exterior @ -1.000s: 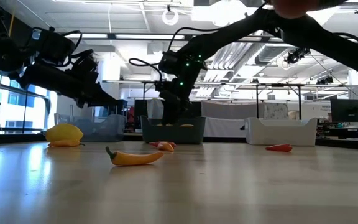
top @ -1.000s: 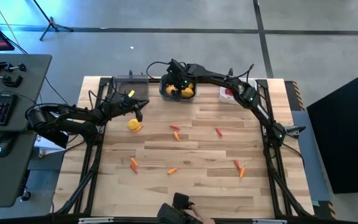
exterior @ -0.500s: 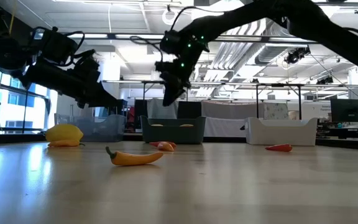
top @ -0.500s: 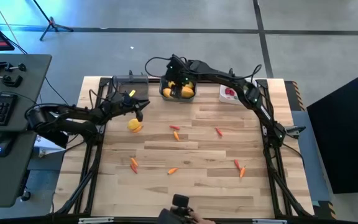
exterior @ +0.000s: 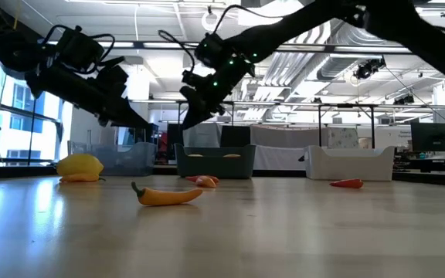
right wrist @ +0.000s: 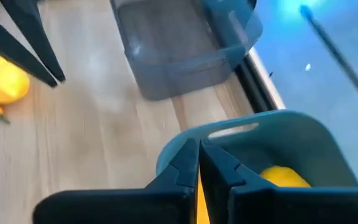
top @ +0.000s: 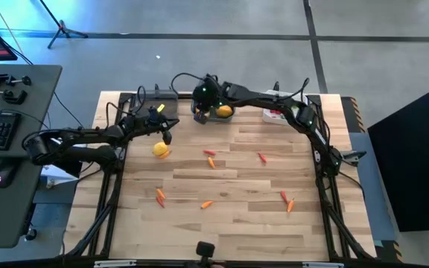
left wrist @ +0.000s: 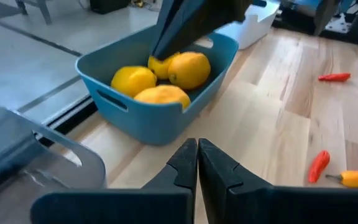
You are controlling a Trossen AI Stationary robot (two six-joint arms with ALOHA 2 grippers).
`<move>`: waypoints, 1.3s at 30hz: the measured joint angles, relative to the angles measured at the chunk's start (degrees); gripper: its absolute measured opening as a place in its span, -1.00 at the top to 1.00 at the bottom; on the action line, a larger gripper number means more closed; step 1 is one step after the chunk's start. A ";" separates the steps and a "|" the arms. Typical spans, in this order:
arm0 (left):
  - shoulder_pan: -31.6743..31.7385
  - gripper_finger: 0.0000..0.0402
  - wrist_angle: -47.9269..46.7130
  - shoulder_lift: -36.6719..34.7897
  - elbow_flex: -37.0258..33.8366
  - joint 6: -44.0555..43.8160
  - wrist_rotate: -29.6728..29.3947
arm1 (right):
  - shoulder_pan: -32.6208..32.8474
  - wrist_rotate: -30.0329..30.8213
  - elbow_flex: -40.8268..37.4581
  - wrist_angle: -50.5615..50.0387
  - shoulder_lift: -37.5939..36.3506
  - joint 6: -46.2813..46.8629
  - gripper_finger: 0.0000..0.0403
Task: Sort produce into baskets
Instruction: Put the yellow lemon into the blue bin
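Right gripper (top: 202, 95), fingers pressed together on nothing, hangs over dark teal plastic basket (top: 214, 113) at far edge of wooden tabletop (top: 237, 223). We see yellow round lemons (left wrist: 160, 78) inside. Left gripper (top: 167, 136), also shut and empty, hovers near far left corner, just beside loose yellow lemon (top: 161, 150). Thin red and orange chili peppers lie scattered mid-table. We judge risk: shut fingers descending would knock lemon, roll it off edge.

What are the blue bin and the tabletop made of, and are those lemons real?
The blue bin looks like moulded matte plastic: smooth rounded walls, a cut-out handle slot. The tabletop looks like pale jointed wood strips with visible grain. The lemons have an even, slightly glossy skin, so they are probably plastic toys, though that is uncertain.
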 joint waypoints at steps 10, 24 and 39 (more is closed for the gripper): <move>-2.22 1.00 -23.55 -3.55 7.44 -2.03 0.92 | 2.45 4.50 -29.45 18.19 -18.92 7.64 1.00; -13.53 0.61 -77.78 -1.64 31.01 -8.96 -8.67 | 4.85 11.22 -57.40 27.02 -39.87 10.52 1.00; -14.68 -0.24 -88.35 16.10 34.67 -9.10 -11.44 | 6.03 11.22 -63.39 30.42 -42.09 9.65 1.00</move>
